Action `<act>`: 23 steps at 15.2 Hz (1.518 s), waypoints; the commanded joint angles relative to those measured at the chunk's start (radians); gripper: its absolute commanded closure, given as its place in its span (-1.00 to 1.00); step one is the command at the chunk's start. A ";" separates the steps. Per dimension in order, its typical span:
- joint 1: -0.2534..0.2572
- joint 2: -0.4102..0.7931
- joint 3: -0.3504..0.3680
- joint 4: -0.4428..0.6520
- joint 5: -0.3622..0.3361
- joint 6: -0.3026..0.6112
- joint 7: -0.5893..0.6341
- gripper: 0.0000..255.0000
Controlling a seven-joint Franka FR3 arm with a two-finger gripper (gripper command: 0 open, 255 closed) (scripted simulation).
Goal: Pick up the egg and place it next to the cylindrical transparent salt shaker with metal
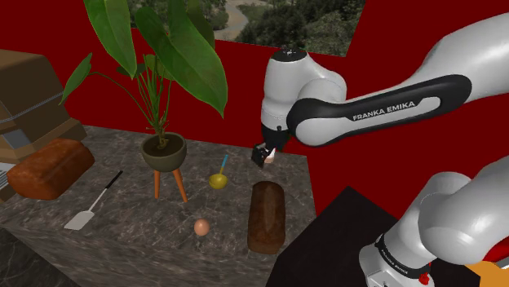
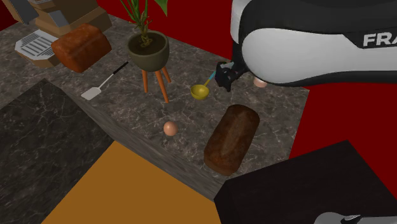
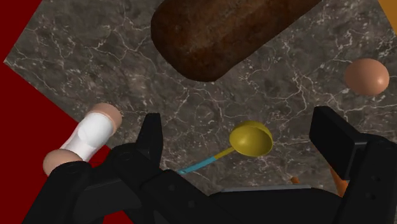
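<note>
A tan egg (image 1: 201, 227) (image 2: 170, 128) (image 3: 366, 76) lies on the dark marble counter (image 1: 139, 236) near its front edge. The salt shaker (image 3: 86, 139), a pale cylinder with tan ends, stands upright at the counter's far edge by the red wall; a bit of the shaker (image 2: 259, 82) peeks out behind the arm. My gripper (image 1: 263, 155) (image 2: 224, 75) (image 3: 240, 127) hangs open above the counter close to the shaker, well away from the egg. Nothing is between its fingers.
A dark brown loaf (image 1: 267, 216) (image 2: 232, 138) lies beside the egg. A yellow scoop with a blue handle (image 1: 219, 178) (image 3: 251, 139) rests below the gripper. A potted plant on orange legs (image 1: 164, 152), a spatula (image 1: 91, 208) and a second loaf (image 1: 50, 167) stand further to the shoulder view's left.
</note>
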 commanded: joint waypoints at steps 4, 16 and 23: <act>0.013 0.182 0.071 0.071 -0.088 0.074 0.110 -1.00; 0.146 0.649 0.106 0.348 -0.386 0.116 0.376 -1.00; 0.274 0.916 0.067 0.578 -0.498 0.082 0.448 -1.00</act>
